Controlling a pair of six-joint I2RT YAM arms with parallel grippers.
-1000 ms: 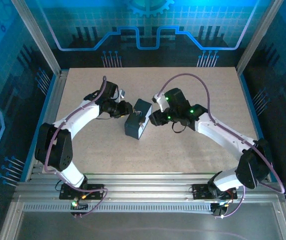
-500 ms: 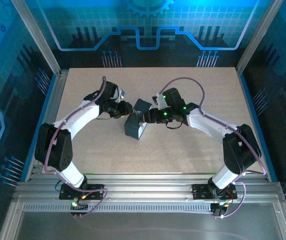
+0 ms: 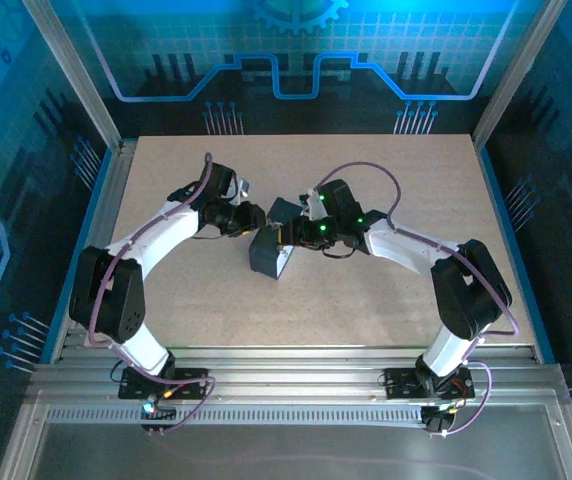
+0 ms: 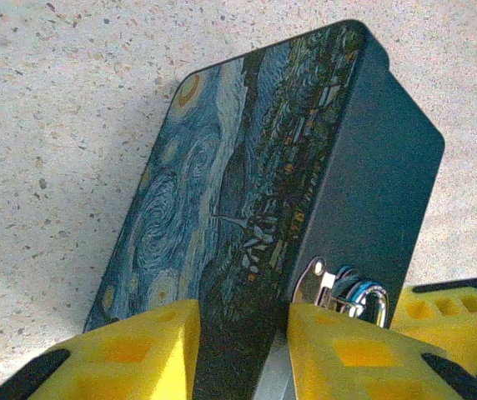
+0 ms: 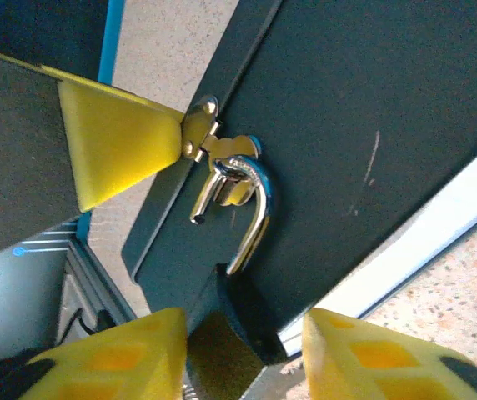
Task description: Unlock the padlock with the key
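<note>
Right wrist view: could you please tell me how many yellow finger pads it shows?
3. Two are the right gripper's own pads, bottom left and bottom right; the third sits upper left, beside the padlock. Others may be hidden.

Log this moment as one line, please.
left gripper: holds box | right gripper: around padlock | shackle: one leg free

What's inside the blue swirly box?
The inside is hidden: the box is shut, so its walls cover whatever it holds. You can see its painted top, and on its dark side a padlock hanging through a metal clasp.
</note>
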